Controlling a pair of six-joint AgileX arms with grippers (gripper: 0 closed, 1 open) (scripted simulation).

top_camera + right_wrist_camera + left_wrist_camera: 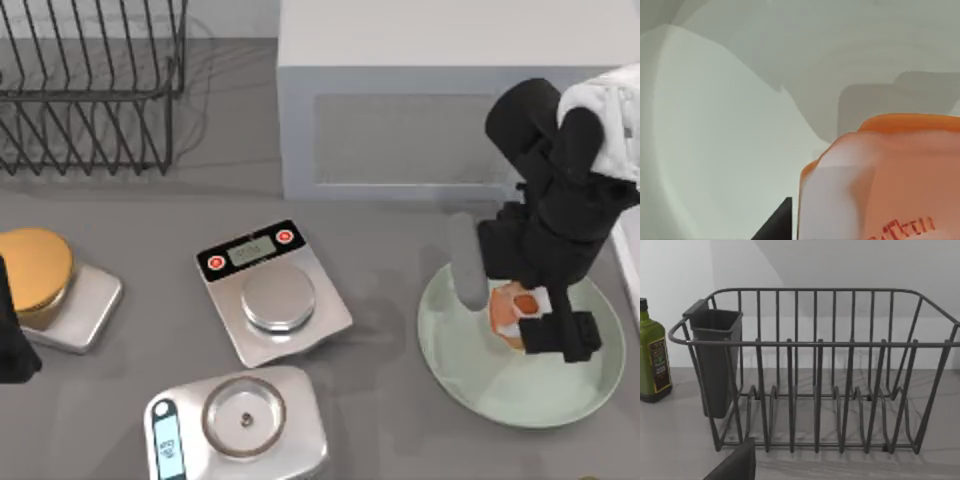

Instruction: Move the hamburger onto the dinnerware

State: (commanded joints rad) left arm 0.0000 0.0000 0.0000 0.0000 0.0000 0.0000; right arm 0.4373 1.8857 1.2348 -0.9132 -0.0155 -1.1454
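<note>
The right arm reaches over the right side of the desk (400,300), with the right claw (522,312) positioned low above the dinnerware (470,385), a large pale mint-green plate. The hamburger (512,303), a small orange item with whitish and reddish patches, sits over the plate's upper middle area, directly under the claw; the right wrist view shows it (880,185) very close to the camera against the pale plate surface (715,150). Whether the right claw's fingers are clamped on the hamburger or apart cannot be told, as the arm body covers them from above. The left arm is parked at the left edge of the desk; the state of the left claw cannot be told. Its wrist camera faces a dark wire dish rack (815,390) with a utensil cup (715,360) hung on one end and a green bottle (652,355) standing beside it. Three silver scales lie left of the plate: one (275,290) at centre with a bare pan, one (235,420) near the bottom edge, and one (80,310) at far left carrying a golden-brown domed disc (35,270). A grey box (400,110) stands behind the plate.
</note>
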